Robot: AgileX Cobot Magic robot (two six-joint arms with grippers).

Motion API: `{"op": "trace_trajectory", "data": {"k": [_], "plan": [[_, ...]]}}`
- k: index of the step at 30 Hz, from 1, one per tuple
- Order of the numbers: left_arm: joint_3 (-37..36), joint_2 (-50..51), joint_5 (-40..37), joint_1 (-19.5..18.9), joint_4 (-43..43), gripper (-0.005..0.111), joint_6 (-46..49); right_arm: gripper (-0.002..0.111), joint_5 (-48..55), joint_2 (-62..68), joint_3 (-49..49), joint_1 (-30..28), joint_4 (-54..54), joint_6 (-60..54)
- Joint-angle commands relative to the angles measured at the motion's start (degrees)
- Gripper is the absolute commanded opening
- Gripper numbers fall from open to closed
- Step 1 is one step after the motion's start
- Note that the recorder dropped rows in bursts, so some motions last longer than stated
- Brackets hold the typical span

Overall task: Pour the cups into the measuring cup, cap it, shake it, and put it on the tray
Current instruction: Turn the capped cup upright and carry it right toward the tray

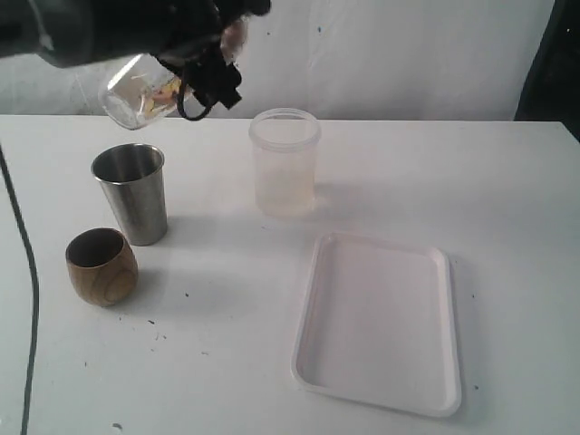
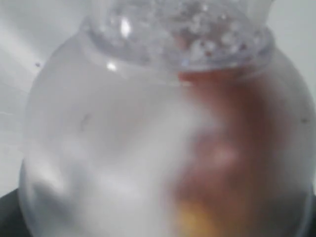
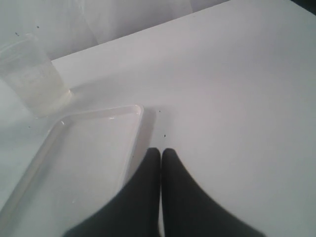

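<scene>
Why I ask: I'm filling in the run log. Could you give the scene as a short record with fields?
measuring cup: tilted in the air, held by left jaws, orange-yellow contents
steel tumbler: upright on the table
wooden cup: upright, nearer the camera than the steel tumbler
tray: flat, nothing on it
frosted tub: upright, behind the tray
right jaws: shut, empty, near a tray corner

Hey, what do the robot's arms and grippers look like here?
The left arm is glossy black, with a short black cable loop at its tip and a thin dark cable trailing over the white table. The right gripper has two matte black, tapered fingers.
</scene>
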State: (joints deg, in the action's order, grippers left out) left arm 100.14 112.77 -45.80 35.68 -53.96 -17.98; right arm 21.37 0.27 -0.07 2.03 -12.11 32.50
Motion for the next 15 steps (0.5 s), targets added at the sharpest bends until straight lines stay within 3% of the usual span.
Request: {"op": "trace_trajectory", "data": {"k": [1,8,11,15], "plan": [[0.63,-6.75,7.14,-5.70,21.10,0.000,1.05,0.000,-0.03,-0.27,0.07,0.26,-0.33,0.89],[0.53,-12.36,12.16,-12.27,56.59,0.000,13.06,0.000,-0.03,-0.27,0.07,0.26,-0.33,0.89],[0.27,-12.87,15.08,-12.71,69.40,0.000,18.84,0.000,-0.03,-0.27,0.07,0.26,-0.33,0.89],[-6.64,-15.68,24.44,-12.57,85.38,0.000,26.72,0.000,-0.03,-0.27,0.07,0.26,-0.33,0.89]]}}
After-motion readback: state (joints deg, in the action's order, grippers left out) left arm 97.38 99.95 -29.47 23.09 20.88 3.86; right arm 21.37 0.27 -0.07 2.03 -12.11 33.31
